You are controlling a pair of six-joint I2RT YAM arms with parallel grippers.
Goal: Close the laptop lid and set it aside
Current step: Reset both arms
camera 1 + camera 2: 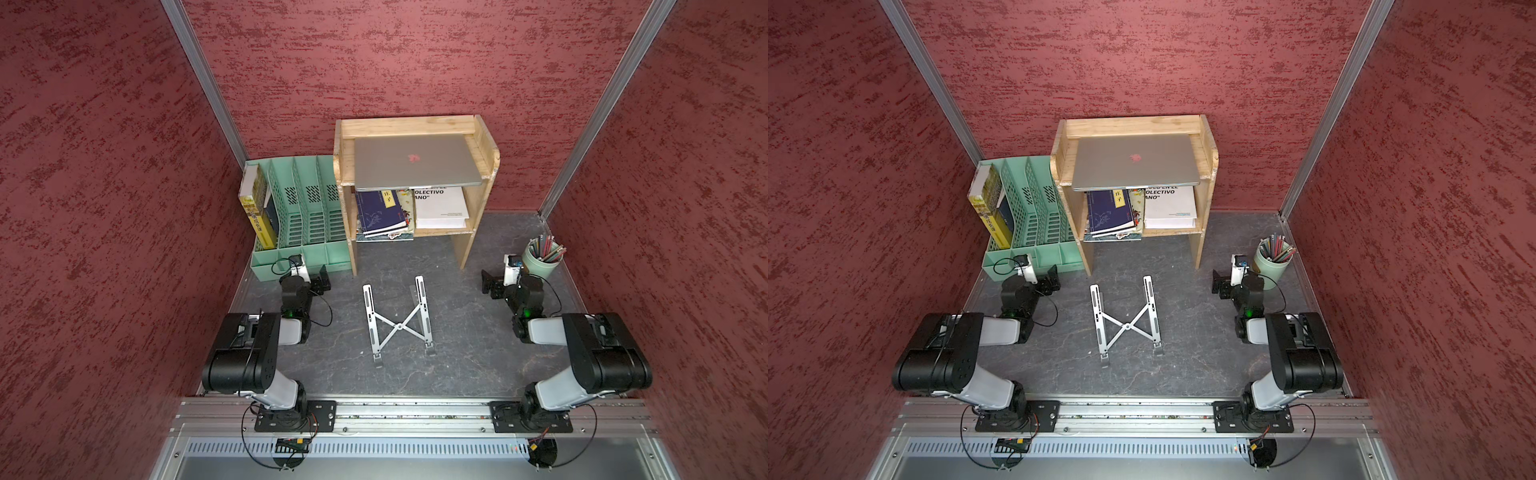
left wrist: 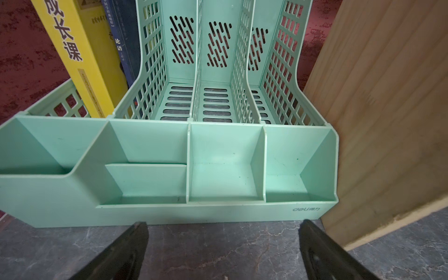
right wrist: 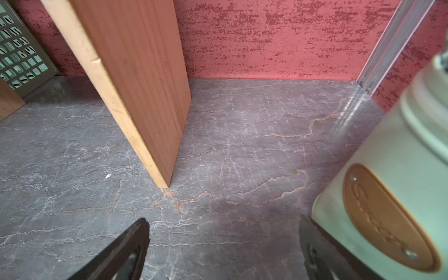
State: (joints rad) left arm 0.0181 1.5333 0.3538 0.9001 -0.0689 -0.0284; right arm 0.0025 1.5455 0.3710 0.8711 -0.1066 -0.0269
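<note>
The laptop (image 1: 417,162), shut, partly hides books (image 1: 380,212) beneath.

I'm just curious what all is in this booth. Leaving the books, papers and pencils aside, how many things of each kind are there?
Robot arms: 2, the left arm and the right arm
Wooden shelf: 1
Laptop: 1, closed, lying on top of that shelf
Green file rack: 1
Silver folding stand: 1
Pencil cup: 1
Total: 7
</note>
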